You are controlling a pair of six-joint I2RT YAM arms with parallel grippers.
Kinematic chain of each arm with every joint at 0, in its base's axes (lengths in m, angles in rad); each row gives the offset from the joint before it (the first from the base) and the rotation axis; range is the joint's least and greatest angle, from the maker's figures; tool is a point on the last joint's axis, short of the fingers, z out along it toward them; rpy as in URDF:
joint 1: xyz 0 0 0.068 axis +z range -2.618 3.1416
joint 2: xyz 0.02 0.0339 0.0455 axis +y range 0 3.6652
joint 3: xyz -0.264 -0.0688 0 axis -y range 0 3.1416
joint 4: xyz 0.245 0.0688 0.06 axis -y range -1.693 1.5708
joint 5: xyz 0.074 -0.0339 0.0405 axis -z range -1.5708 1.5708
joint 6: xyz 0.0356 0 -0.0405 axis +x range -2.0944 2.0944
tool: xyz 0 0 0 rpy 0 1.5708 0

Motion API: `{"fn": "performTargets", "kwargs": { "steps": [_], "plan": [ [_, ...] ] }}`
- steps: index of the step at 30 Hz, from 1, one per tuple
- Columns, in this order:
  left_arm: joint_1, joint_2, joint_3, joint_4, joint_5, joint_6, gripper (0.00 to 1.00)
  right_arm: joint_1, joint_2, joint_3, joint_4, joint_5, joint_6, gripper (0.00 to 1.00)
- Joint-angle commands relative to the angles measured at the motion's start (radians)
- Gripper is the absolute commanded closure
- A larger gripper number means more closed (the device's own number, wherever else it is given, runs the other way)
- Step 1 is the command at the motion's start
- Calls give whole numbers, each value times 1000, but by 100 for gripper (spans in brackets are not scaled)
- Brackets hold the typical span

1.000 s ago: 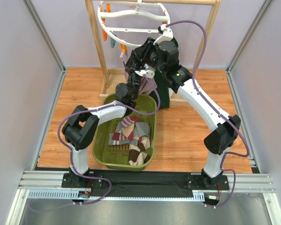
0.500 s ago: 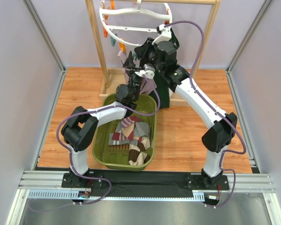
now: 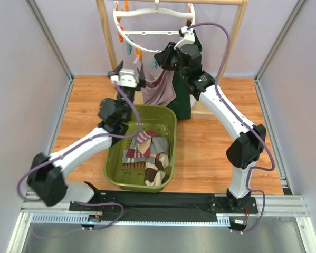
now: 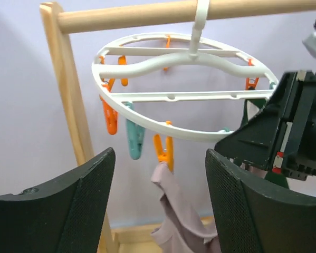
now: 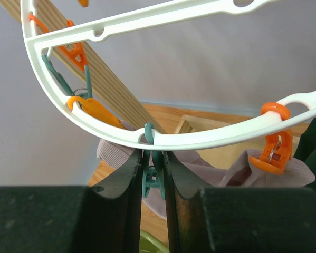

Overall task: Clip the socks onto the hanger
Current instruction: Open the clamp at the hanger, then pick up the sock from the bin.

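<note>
Our left gripper (image 4: 159, 158) has its fingers wide apart and holds nothing, facing the hanger (image 4: 200, 96) hooked on the wooden rail (image 4: 147, 15). Our right gripper (image 5: 152, 164) pinches a teal clip (image 5: 150, 182) under the ring. A lilac-grey sock (image 4: 173, 211) dangles from an orange clip (image 4: 165, 150). A dark green sock hangs from the ring too. The other socks (image 3: 147, 153) lie in the green basket (image 3: 113, 163). We cannot read the small sticker (image 4: 276, 163) on the right gripper.

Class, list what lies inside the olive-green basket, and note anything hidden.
Inside the basket lies a heap of socks: a maroon-pink striped sock, a grey striped sock and an argyle sock. Anything beneath the heap is covered.
</note>
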Motion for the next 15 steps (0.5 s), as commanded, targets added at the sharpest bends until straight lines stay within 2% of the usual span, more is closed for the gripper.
{"fn": "performTargets", "kwargs": {
  "steps": [1,2,3,4,6,7,8,11,12,13,15],
  "plan": [
    [64,-230,-12,-476,101,-381,25,-49,4,46,-16,-18,-12,100],
    [75,-266,-10,-556,123,-526,25,-57,1,49,-22,-30,-12,100],
    [81,-297,-8,-635,140,-574,26,-62,2,55,-48,-65,-8,100],
    [84,-348,5,-784,166,-625,27,-71,1,58,-58,-76,-5,100],
    [84,-392,13,-911,192,-754,28,-77,-10,49,-80,-111,2,100],
    [84,-427,16,-1025,224,-795,28,-82,-15,46,-83,-122,2,100],
    [86,-442,13,-1068,246,-871,29,-83,-24,43,-88,-141,2,100],
    [104,-479,22,-1252,373,-978,28,-86,-44,38,-108,-185,-14,100],
    [112,-482,28,-1292,419,-1040,31,-88,-50,32,-111,-190,-20,100],
    [130,-490,27,-1344,521,-1071,34,-89,-56,30,-115,-194,-30,100],
    [132,-502,31,-1401,560,-1137,34,-94,-68,30,-124,-200,-37,100]
  ]
}}
